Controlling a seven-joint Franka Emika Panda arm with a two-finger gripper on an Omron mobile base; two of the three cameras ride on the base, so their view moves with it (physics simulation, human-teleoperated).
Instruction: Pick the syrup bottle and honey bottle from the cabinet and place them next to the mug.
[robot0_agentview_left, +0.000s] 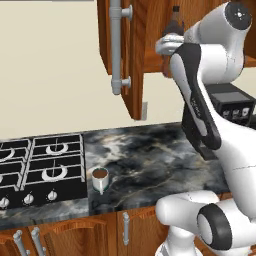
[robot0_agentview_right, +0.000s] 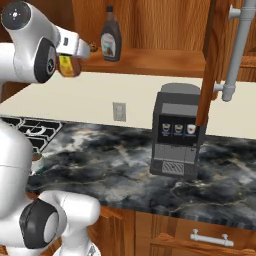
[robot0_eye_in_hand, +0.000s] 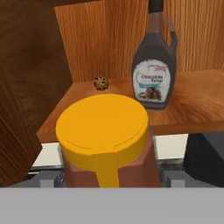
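Just outside the open cabinet (robot0_agentview_right: 150, 60), the gripper (robot0_agentview_right: 75, 60) is pinching the honey bottle (robot0_eye_in_hand: 107, 140), which sits between its fingers clear of the shelf edge, its orange-yellow cap facing the hand camera. The syrup bottle (robot0_eye_in_hand: 153, 74) stands upright on the wooden shelf, with a small speckled ball (robot0_eye_in_hand: 101, 82) near the back wall beside it. The mug (robot0_agentview_left: 100, 179) waits on the counter (robot0_agentview_left: 150, 160) just right of the stove (robot0_agentview_left: 42, 167), well below and apart from the hand.

The step in hand looks like carrying the honey bottle down to the mug. It would go best with the bottle kept upright, swung wide of the open door (robot0_agentview_left: 120, 50) and its long grey bar handle, then set on bare stone beside the mug without nudging it.

The bottle is a smooth reddish-brown cylinder with a flat round cap; the syrup bottle is dark, broad-shouldered and labelled; the counter is glossy black marble.
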